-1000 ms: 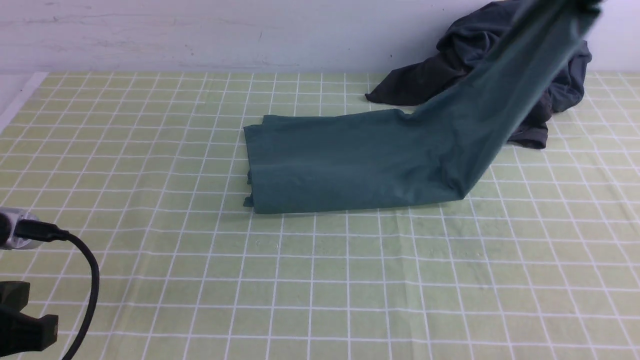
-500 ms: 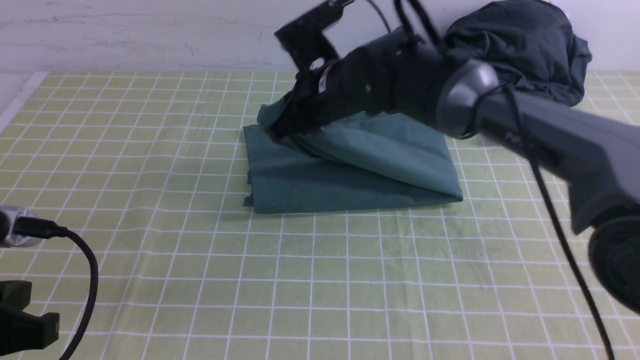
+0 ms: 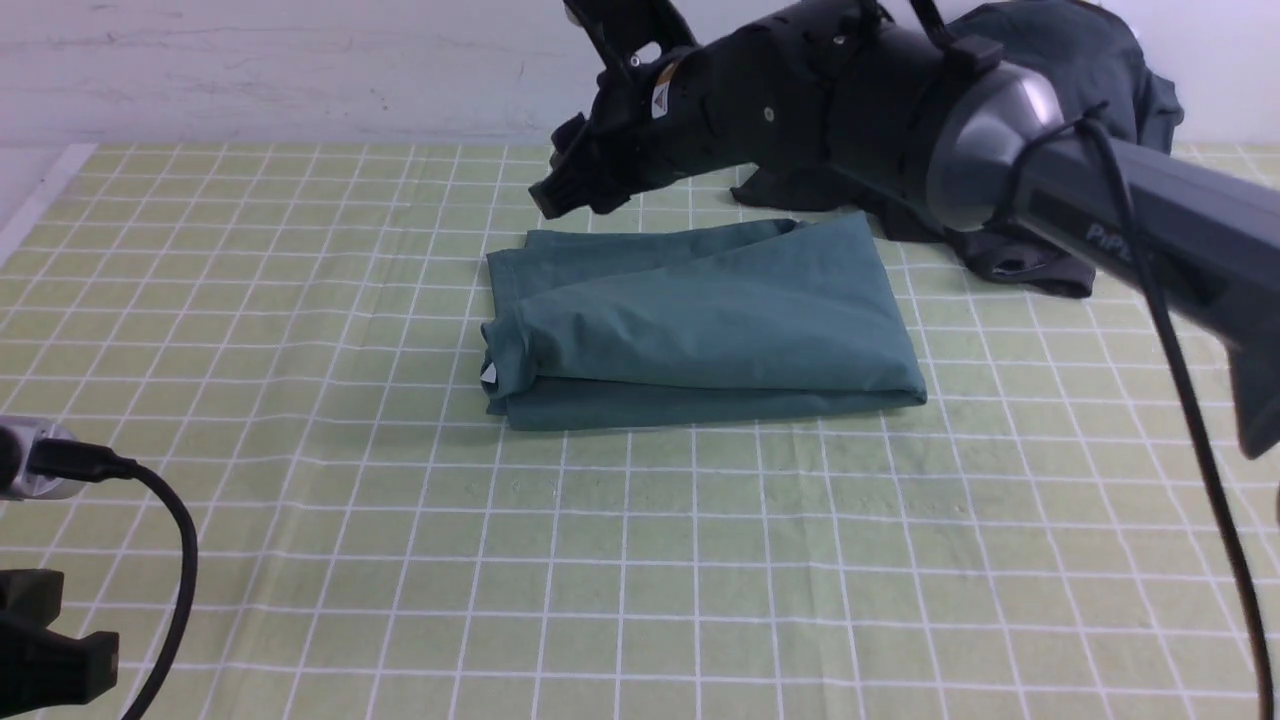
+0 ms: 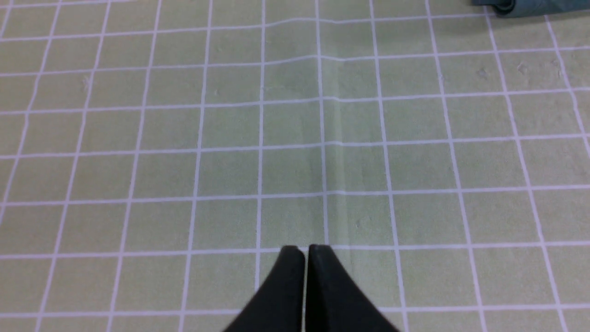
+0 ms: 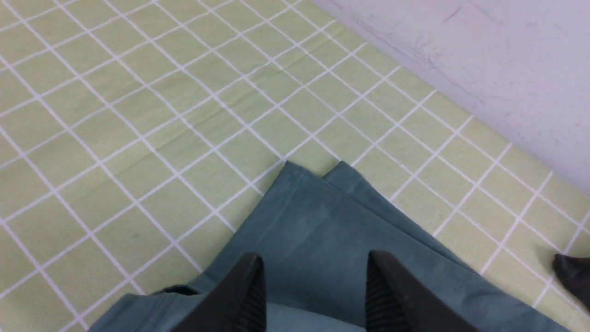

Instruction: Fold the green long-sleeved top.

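Right pincer [image 5: 313,276] spread, holding nothing | left pincer [image 4: 304,251] pressed together | green long-sleeved top [image 3: 700,320] lies folded

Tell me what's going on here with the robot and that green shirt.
The robot is folding a green long-sleeved top on a checked green tablecloth. The top lies as a folded rectangle. The right gripper hangs just above its far left corner with jaws open and nothing between them. The left gripper is shut and empty, parked over bare cloth near the front left edge. A dark grey clothing heap sits untouched at the back right.
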You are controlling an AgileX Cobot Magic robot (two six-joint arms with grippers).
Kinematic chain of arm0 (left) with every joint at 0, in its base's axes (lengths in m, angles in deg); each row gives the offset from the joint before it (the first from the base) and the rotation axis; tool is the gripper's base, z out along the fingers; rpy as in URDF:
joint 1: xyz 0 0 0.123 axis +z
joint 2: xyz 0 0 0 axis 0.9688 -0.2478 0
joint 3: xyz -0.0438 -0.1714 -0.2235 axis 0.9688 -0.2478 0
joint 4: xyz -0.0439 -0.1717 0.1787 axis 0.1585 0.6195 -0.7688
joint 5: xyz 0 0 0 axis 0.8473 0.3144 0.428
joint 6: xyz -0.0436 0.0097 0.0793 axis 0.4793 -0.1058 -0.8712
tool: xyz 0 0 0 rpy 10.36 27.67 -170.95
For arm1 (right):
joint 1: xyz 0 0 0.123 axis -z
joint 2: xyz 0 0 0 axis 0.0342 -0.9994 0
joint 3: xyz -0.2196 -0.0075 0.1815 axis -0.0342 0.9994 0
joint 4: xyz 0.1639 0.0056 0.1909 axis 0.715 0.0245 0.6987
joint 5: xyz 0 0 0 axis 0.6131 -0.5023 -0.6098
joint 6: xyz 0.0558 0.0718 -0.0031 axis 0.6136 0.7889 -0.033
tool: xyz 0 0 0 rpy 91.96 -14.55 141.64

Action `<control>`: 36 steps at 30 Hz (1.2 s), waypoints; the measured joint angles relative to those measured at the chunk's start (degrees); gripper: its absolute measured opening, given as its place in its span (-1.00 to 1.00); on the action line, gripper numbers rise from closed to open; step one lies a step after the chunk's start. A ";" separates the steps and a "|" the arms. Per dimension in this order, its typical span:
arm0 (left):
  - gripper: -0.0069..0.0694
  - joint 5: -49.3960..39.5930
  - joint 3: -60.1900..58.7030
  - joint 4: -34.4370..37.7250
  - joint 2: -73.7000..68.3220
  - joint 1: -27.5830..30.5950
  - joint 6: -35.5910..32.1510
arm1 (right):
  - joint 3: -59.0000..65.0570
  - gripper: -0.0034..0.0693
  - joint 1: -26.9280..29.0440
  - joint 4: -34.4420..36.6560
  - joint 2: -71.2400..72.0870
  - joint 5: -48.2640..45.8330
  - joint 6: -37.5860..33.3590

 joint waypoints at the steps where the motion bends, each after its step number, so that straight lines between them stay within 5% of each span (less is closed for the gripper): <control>1: -0.83 0.24 0.00 0.00 0.00 0.00 0.00 | 0.00 -0.26 0.34 0.00 0.09 -0.24 0.00; 9: -0.83 1.16 0.00 0.67 0.00 0.00 0.02 | 0.00 -0.89 0.98 6.56 -6.30 -0.61 2.51; 23: -0.83 1.61 0.00 1.37 0.05 0.00 -0.99 | -2.25 -0.94 -4.79 8.07 -10.85 7.67 -2.92; 29: -0.83 1.67 0.00 1.37 3.07 0.00 -4.92 | -6.24 -0.94 -4.34 0.39 1.74 3.08 -3.11; 36: -0.83 4.40 -1.21 1.37 16.56 0.00 -6.65 | -7.46 -0.94 -4.27 -14.08 22.38 -15.22 -3.17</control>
